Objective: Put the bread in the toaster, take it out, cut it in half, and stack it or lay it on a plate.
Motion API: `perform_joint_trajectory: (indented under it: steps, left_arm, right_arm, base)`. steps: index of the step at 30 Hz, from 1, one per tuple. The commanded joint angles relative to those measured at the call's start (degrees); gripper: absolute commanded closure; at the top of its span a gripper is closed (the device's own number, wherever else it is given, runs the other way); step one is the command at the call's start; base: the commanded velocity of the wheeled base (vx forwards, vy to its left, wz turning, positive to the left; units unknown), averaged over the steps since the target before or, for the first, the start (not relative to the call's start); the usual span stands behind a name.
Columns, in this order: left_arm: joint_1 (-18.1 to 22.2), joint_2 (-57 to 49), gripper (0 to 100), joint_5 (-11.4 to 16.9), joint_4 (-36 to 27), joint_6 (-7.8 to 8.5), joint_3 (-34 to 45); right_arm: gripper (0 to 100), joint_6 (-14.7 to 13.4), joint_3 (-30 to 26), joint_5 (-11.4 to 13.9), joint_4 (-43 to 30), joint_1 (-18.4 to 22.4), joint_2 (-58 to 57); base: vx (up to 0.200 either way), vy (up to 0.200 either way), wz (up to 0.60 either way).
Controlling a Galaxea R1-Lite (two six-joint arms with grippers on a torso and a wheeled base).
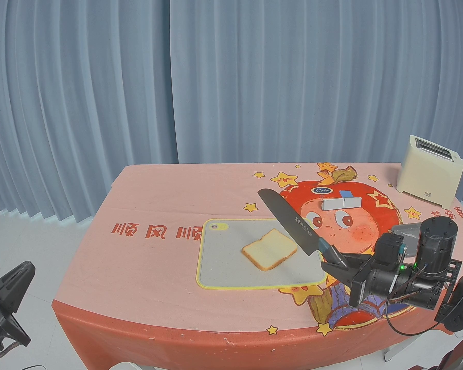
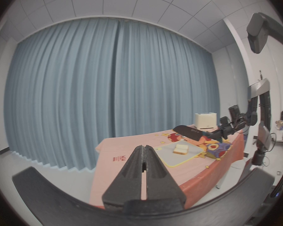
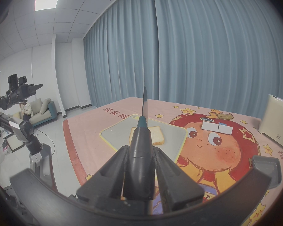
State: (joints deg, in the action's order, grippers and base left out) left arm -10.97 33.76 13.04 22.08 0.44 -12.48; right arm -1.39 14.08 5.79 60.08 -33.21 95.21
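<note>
The left gripper [image 2: 143, 149] hangs off the left end of the desk [image 1: 154, 263], low and well apart from everything on it. Its fingers [image 2: 132, 173] are pressed flat together with nothing between them.

The desk is covered by a pink cloth with a cartoon face and stars printed on its right half. Near the middle of the desk lies a grey board [image 1: 221, 268] with a yellow rim. One slice of bread [image 1: 269, 249] lies flat on the right part of the board.

Just right of the bread, a knife [image 1: 288, 221] with a dark blade is held in the air. Its blade slants up toward the far left, and its tip is over the far edge of the board. From the left wrist view the blade is above the bread and not touching it.

The right gripper [image 1: 337, 264] is at the near right corner of the board, raised above the desk. Its fingers are clamped around the knife's dark handle.

Farther back, on the cartoon face, sit two small blocks [image 1: 341, 201], white with a blue patch, touching each other. To their right a grey dish [image 1: 404, 230] rests on the desk, partly hidden by the right arm. A cream toaster [image 1: 429, 170] stands upright at the far right corner of the desk, its slots facing up.
</note>
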Motion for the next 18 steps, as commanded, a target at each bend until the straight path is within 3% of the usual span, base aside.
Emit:
perform_joint_trajectory:
  steps: [1, 14, 18]
  left_arm:
    - [-0.7, 7.2, 100, 2.4, 0.2, -0.53, -4.9]
    - [-0.8, 18.3, 100, 4.2, 0.1, -0.09, -17.5]
    - [-0.8, 21.4, 100, 6.2, 0.1, 0.0, -20.5]
  right_arm:
    - [100, -0.1, 0.4, 0.1, 0.0, -0.2, 0.3]
    - [100, -0.1, 0.8, 0.0, 0.1, -2.0, 1.7]
    - [100, -0.2, 1.5, 0.2, 0.1, -1.9, 2.0]
  base:
    - [0.0, 0.0, 0.0]
    - [0.0, 0.0, 0.0]
    - [0.0, 0.0, 0.0]
